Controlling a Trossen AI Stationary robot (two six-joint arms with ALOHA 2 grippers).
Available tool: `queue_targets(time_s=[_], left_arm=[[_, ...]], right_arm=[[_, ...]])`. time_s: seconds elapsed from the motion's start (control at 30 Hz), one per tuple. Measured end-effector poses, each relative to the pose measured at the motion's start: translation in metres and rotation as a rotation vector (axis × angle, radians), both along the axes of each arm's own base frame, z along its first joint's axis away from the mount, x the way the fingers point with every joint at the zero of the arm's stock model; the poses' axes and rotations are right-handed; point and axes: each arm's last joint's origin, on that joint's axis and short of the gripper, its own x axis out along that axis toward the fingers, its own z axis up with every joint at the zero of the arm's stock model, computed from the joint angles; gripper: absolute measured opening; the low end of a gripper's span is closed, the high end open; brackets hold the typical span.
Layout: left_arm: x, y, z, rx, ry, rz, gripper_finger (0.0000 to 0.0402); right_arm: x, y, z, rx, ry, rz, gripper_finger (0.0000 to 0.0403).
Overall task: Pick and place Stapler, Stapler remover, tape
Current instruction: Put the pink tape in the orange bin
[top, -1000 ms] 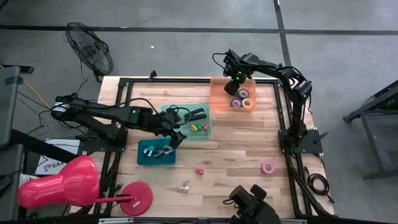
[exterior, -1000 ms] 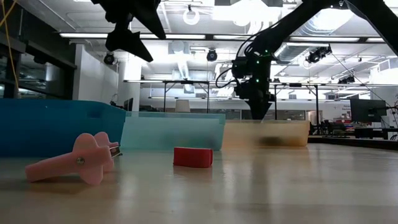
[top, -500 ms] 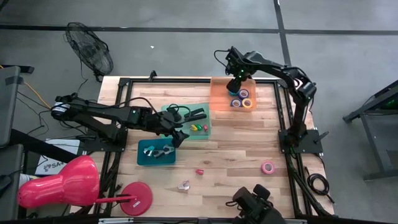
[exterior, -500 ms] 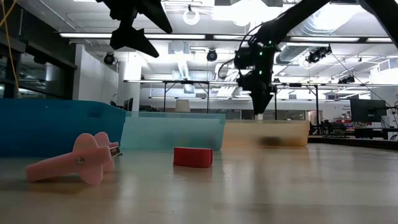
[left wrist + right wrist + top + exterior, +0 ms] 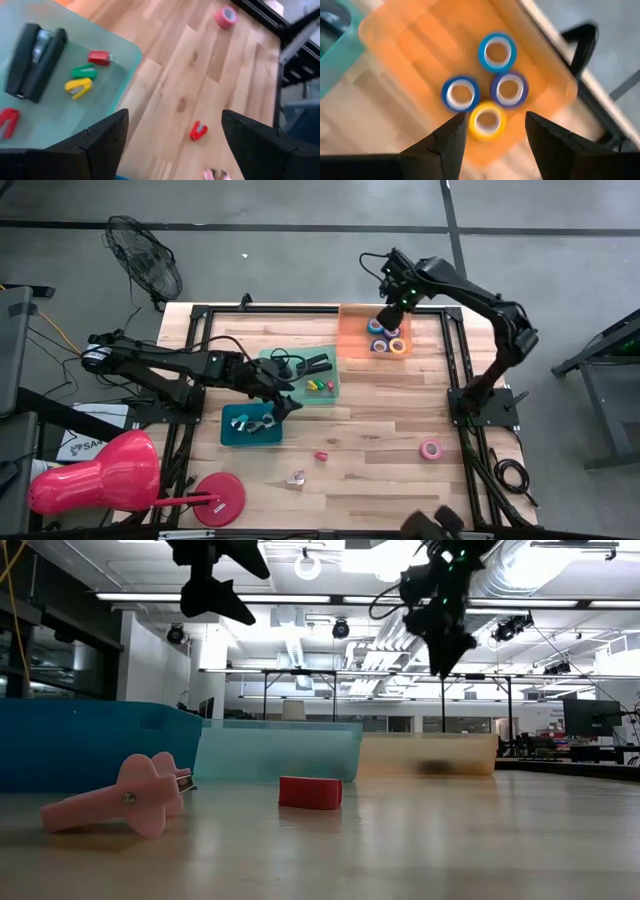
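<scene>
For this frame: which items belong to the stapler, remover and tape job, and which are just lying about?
Belongs to the job:
- black stapler in the light teal tray
- four tape rolls in the orange tray
- pink tape roll on the table
- pink staple remover
- dark teal tray

Lying about:
- floor fan
- pink object off the table's corner

Grey floor [image 5: 300, 250], black fan [image 5: 146, 268], ceiling lights [image 5: 300, 598]

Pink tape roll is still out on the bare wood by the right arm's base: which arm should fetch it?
Right. The pink ring-shaped tape roll lies on its side of the table, and the right gripper, open and empty, hangs over the orange bin holding the other rolls. The left gripper sits over the teal trays, farther off.
</scene>
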Motion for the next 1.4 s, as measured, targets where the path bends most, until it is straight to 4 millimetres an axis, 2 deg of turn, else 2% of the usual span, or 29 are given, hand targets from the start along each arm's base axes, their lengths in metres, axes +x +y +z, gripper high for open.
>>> queue_targets(time_s=[0.27, 0.5, 0.63, 1.03, 1.17, 1.4], left_arm=[[0.000, -0.003, 0.000, -0.005, 0.004, -0.113, 0.0311], [-0.003, -0.003, -0.003, 0.006, 0.049, -0.168, 0.0311], [-0.006, -0.003, -0.006, 0.025, 0.080, -0.187, 0.0311], [-0.008, -0.004, -0.008, 0.029, 0.109, -0.251, 0.0311], [-0.011, -0.010, -0.010, 0.051, 0.138, -0.264, 0.0311], [-0.016, -0.030, -0.012, 0.090, 0.159, -0.317, 0.0311]], right_arm=[[-0.008, 0.059, 0.029, 0.076, 0.012, -0.088, 0.0193], [-0.001, 0.125, 0.047, 0.012, 0.015, -0.143, 0.0193], [0.007, 0.162, 0.049, -0.009, -0.016, -0.184, 0.0193], [0.038, 0.248, 0.022, 0.103, 0.036, -0.245, 0.0193], [0.048, 0.272, 0.009, 0.143, 0.063, -0.263, 0.0193], [0.073, 0.303, -0.009, 0.212, -0.011, -0.237, 0.0192]])
